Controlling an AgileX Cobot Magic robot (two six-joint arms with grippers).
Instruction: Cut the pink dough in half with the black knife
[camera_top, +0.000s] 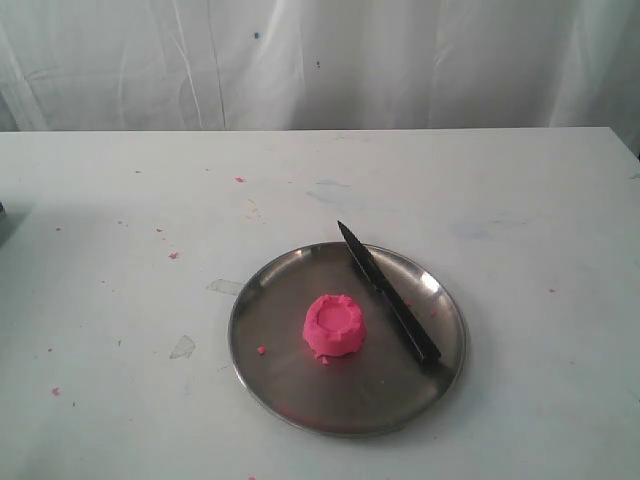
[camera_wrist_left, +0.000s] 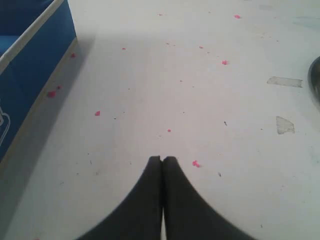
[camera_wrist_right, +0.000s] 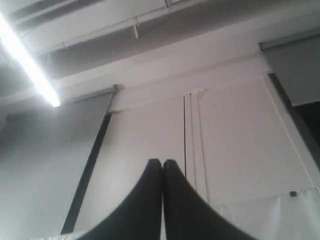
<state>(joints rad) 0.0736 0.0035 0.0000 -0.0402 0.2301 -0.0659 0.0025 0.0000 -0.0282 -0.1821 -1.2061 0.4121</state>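
The pink dough (camera_top: 335, 326) is one round puck with a dimpled top, sitting near the middle of the steel plate (camera_top: 290, 390). The black knife (camera_top: 387, 293) lies across the plate's right side, its point over the far rim and its handle near the right rim, a little apart from the dough. Neither arm shows in the exterior view. My left gripper (camera_wrist_left: 162, 159) is shut with nothing in it, hovering over bare table with pink crumbs. My right gripper (camera_wrist_right: 162, 162) is shut and empty, pointing up at the ceiling and wall.
Tiny pink crumbs (camera_wrist_left: 196, 163) are scattered over the white table (camera_top: 110, 250). A blue box (camera_wrist_left: 35, 65) stands beside the left gripper. The plate's rim (camera_wrist_left: 315, 80) just shows at the edge of the left wrist view. A white curtain (camera_top: 320, 60) hangs behind the table.
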